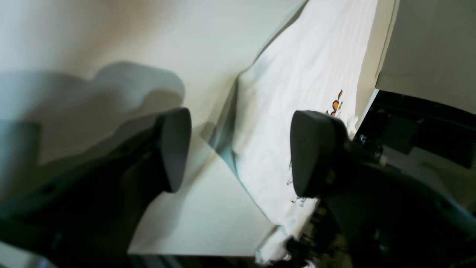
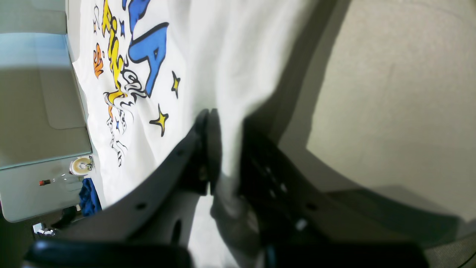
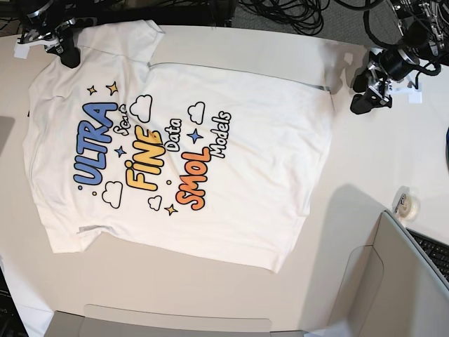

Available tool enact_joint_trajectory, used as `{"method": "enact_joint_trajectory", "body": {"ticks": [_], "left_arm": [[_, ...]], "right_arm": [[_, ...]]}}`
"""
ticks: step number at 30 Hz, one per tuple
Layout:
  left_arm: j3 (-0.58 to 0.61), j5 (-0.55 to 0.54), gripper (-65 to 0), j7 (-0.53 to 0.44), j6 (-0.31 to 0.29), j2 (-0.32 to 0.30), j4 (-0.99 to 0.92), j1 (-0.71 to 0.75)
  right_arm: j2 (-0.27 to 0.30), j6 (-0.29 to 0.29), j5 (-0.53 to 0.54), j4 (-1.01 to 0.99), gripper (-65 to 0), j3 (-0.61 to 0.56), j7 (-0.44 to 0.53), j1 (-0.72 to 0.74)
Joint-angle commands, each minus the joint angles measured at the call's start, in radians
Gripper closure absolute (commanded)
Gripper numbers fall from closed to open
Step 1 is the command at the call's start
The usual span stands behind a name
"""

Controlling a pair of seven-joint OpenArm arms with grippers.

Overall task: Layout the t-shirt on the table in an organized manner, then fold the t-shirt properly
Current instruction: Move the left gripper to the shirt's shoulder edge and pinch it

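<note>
At the shirt's far corner, the right gripper is clenched on a pinch of the t-shirt, which lies print-up and mostly flat on the table. The left gripper hangs released just beside the hem. A one-sided pull would probably skew or bunch the cloth, since only one corner is held.

The table bears the t-shirt, print up.

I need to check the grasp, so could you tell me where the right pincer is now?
In the base view the right pincer sits at the table's far left corner, shut on the t-shirt near its sleeve.
</note>
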Motion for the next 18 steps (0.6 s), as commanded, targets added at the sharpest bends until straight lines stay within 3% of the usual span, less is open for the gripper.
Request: {"method": "enact_joint_trajectory", "body": {"ticks": [1, 10, 13, 18], "left_arm": [[-0.010, -0.031, -41.3, 0.025, -0.006, 0.002, 0.017, 0.009], [0.000, -0.031, -41.2, 0.087, 0.002, 0.119, 0.075, 0.010], [0.000, -0.031, -41.2, 0.087, 0.003, 0.126, 0.107, 0.007], [0.052, 0.084, -41.2, 0.087, 0.005, 0.122, 0.113, -0.042]], "right_arm": [[-0.009, -0.013, -0.160, -0.013, -2.6, -0.007, -0.080, -0.017], [-0.009, -0.013, -0.161, -0.013, -2.6, -0.007, -0.080, -0.019], [-0.009, -0.013, -0.161, -0.013, -2.6, -0.007, -0.080, -0.019], [-0.009, -0.014, -0.161, -0.013, -2.6, -0.007, -0.080, -0.019]]}}
